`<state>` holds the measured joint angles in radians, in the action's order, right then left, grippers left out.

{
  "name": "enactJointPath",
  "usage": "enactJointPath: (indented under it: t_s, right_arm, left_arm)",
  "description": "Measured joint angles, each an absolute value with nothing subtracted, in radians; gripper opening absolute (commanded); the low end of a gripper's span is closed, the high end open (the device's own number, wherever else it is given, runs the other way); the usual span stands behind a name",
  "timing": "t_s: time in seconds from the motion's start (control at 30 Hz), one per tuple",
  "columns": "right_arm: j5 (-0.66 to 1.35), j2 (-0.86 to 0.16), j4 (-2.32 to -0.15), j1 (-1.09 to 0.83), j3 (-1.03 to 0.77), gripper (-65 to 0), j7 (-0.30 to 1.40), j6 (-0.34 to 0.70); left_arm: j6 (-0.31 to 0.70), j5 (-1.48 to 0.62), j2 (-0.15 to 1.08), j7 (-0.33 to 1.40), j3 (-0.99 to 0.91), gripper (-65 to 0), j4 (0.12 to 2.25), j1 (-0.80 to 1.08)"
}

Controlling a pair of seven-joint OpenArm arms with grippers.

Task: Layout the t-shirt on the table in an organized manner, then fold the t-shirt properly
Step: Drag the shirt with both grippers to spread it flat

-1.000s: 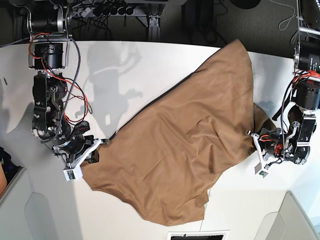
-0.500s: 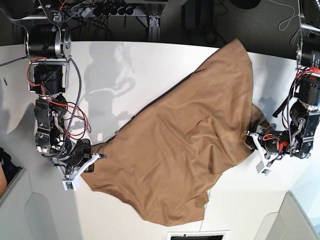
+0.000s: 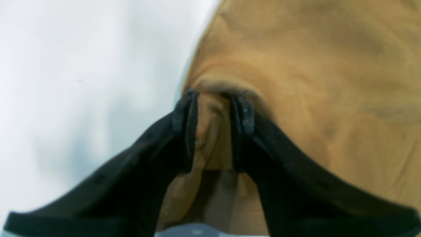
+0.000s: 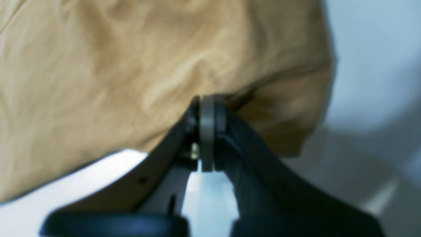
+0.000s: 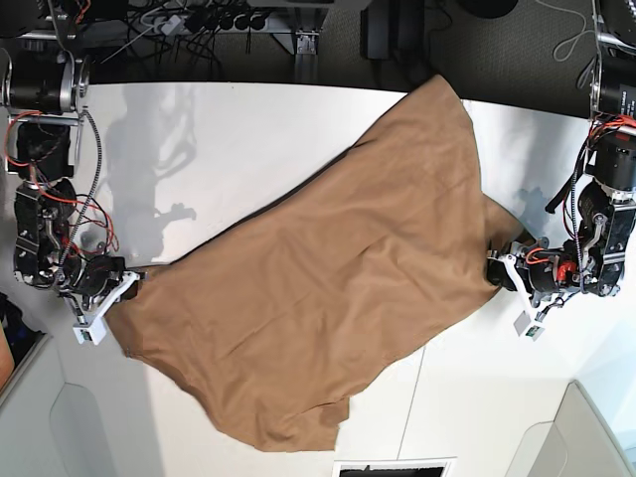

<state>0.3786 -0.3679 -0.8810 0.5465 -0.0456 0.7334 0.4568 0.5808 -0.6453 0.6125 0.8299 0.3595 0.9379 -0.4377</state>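
Note:
The tan t-shirt (image 5: 328,268) lies spread diagonally across the white table (image 5: 248,139), from the far right edge to the near middle. My left gripper (image 5: 497,270), on the right of the base view, is partly open at the shirt's right edge. In the left wrist view a fold of the cloth (image 3: 312,65) lies between the parted black fingers (image 3: 185,112). My right gripper (image 5: 127,288), on the left of the base view, is shut on the shirt's left corner. In the right wrist view the fingers (image 4: 205,108) are pressed together on the cloth's hem (image 4: 98,65).
Cables and power strips (image 5: 209,20) run behind the table's far edge. Grey panels sit at the near left (image 5: 60,417) and near right (image 5: 596,427) corners. A dark vent (image 5: 393,467) sits at the near edge. A thin seam (image 5: 417,388) crosses the table.
The right gripper moved left in the base view, dragging the shirt with it. The right gripper pulled farther out, so the shirt is stretched wider and flatter.

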Motion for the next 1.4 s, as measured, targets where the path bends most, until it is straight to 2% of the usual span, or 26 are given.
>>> enactJointPath:
  t_s: [0.2,0.43,0.7,0.87,1.1,1.17,1.23,1.4]
  right_arm:
    - [0.525,-0.453,-0.943,0.482,-0.046,-65.0,0.828,0.506]
    - [0.581,-0.564,-1.147,0.280,-0.047,-65.0,0.819,0.505]
    - [0.628,-0.554,-1.317,0.155,-0.121,-65.0,0.835,0.503]
    - [0.663,-0.559,-1.464,0.115,-0.232,-65.0,0.845,0.527]
    - [0.649,-0.556,-1.512,0.086,-0.262,-65.0,0.891,0.527]
    - [0.635,-0.557,-1.502,0.087,-0.263,-64.8,0.866,0.521]
    - [0.602,-0.556,-1.477,0.089,-0.262,-59.3,0.800,0.520]
    - [0.516,-0.525,-1.366,0.121,-0.264,-59.1,0.654,0.464]
  left_arm:
    - [0.567,-0.600,0.553,0.830,0.359,-46.1,0.933,-0.472]
    - [0.562,-0.504,0.423,0.822,0.368,-46.1,0.927,-0.537]
    - [0.567,-0.424,0.380,0.818,0.369,-46.1,0.921,-0.569]
    - [0.574,-0.638,0.468,0.870,0.376,-46.0,0.987,-0.577]
    - [0.677,-0.876,0.624,0.972,0.372,-45.9,1.195,-0.536]
    - [0.683,-0.913,0.646,0.974,0.376,-45.9,1.248,-0.482]
    - [0.690,-0.950,0.679,0.976,0.379,-46.0,1.302,-0.413]
    - [0.689,-1.012,0.711,0.983,0.307,-46.1,1.483,-0.235]
